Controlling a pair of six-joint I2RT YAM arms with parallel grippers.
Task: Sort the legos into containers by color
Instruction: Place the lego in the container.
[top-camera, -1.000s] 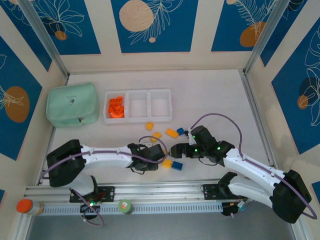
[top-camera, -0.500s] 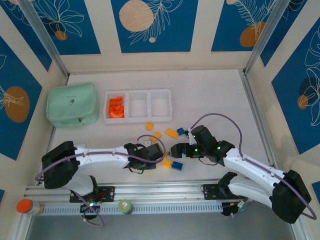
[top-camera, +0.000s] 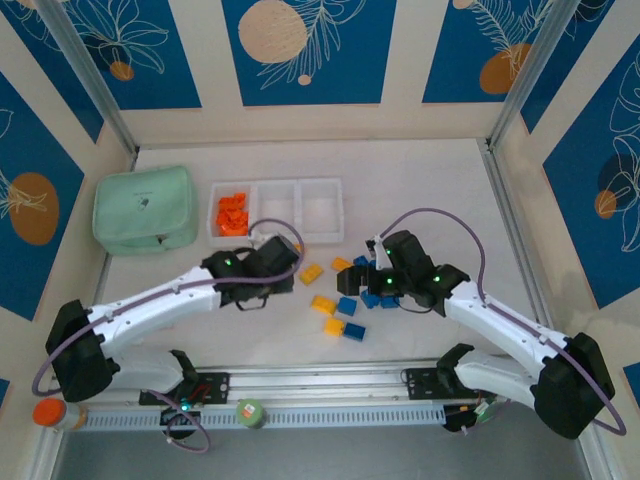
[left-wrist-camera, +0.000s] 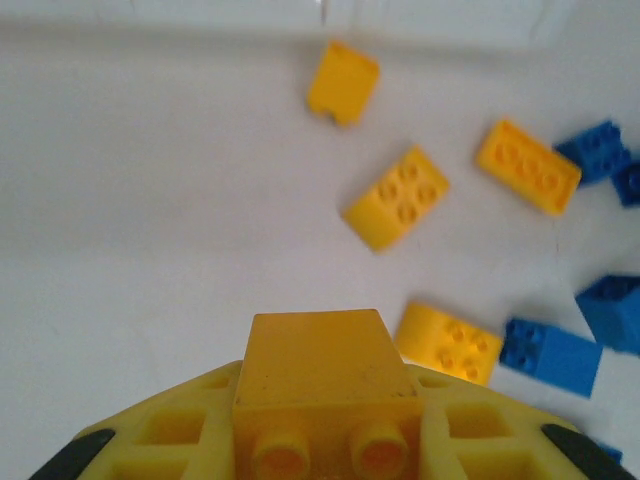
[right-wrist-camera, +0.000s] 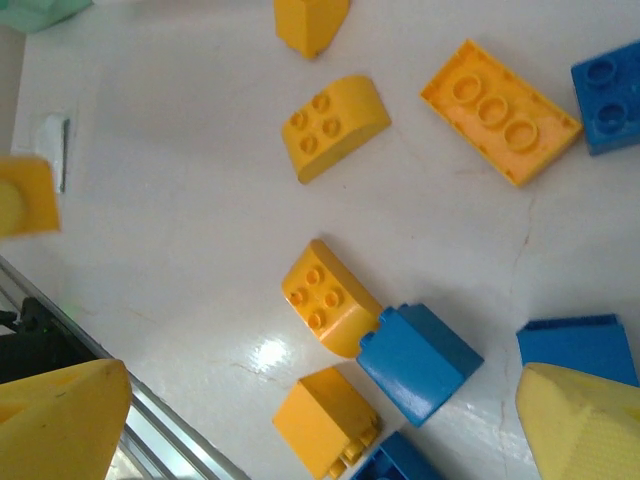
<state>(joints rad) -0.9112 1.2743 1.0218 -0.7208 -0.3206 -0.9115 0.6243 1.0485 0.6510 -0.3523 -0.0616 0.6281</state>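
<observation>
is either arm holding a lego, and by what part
Left gripper holds a yellow-orange brick, fingers clamping its two sides at the studded end. Right gripper is open, holding nothing.

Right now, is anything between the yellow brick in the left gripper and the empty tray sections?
Nothing visible blocks it. The left gripper holds the yellow brick just short of the tray, whose middle section lies empty. One loose yellow brick lies on the table near the tray wall, likely low enough to clear.
</observation>
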